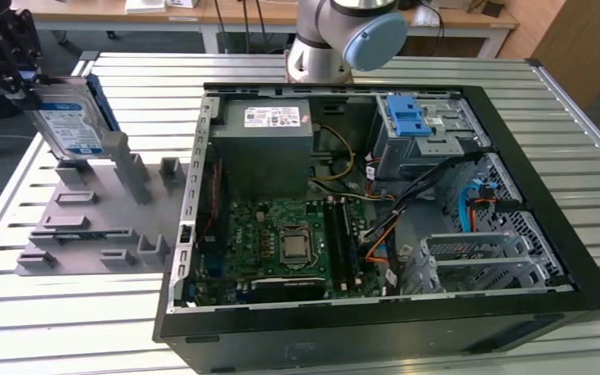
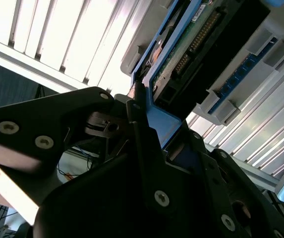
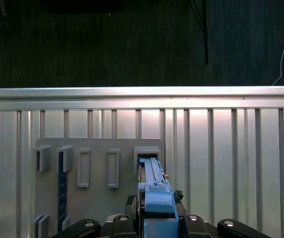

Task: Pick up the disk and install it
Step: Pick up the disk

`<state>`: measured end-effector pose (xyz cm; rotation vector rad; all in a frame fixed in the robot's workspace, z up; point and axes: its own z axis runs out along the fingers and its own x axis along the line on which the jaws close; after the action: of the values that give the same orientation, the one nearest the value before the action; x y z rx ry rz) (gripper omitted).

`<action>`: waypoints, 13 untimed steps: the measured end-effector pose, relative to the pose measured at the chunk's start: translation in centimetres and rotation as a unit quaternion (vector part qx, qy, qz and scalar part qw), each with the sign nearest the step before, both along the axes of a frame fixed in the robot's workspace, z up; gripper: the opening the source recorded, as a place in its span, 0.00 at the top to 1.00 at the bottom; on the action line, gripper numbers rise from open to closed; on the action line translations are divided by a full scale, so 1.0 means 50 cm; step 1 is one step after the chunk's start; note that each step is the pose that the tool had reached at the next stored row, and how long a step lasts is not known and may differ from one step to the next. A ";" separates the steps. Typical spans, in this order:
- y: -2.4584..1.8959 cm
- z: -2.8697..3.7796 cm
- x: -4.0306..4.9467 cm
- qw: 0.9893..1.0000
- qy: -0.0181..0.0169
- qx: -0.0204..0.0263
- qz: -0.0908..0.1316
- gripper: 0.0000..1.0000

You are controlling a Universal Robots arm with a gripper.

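Here the gripper (image 1: pixel 27 78) is clamped on the disk (image 1: pixel 71 121). It hangs upright beneath the fingers, long axis vertical, seemingly just above its rack (image 1: pixel 91 226) slot. The case (image 1: pixel 383 336) lies toward the exterior view's right.

On the desk (image 1: pixel 581 117), a slotted rack (image 1: pixel 91 234) lies at the exterior view's left, with an open computer case (image 1: pixel 583 262) just beside it on the right and the arm's base (image 1: pixel 321 55) behind the case. The disk (image 1: pixel 69 125) stands upright over the rack's far end, clasped between the fingers (image 1: pixel 15 76) of the gripper (image 1: pixel 29 84). Inside the case, a power supply box (image 1: pixel 269 148) sits far left, a drive cage (image 1: pixel 420 133) far right, and the circuit board (image 1: pixel 290 234) nearer.
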<state>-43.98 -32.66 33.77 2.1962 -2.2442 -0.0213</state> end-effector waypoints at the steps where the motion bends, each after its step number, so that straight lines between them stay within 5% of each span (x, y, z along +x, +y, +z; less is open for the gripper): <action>1: 0.0000 0.001 0.000 1.000 0.000 0.000 0.000 0.64; 13: 0.0004 0.014 0.000 1.000 0.000 0.000 0.000 0.64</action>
<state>-43.98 -32.63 34.46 2.1962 -2.2442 -0.0213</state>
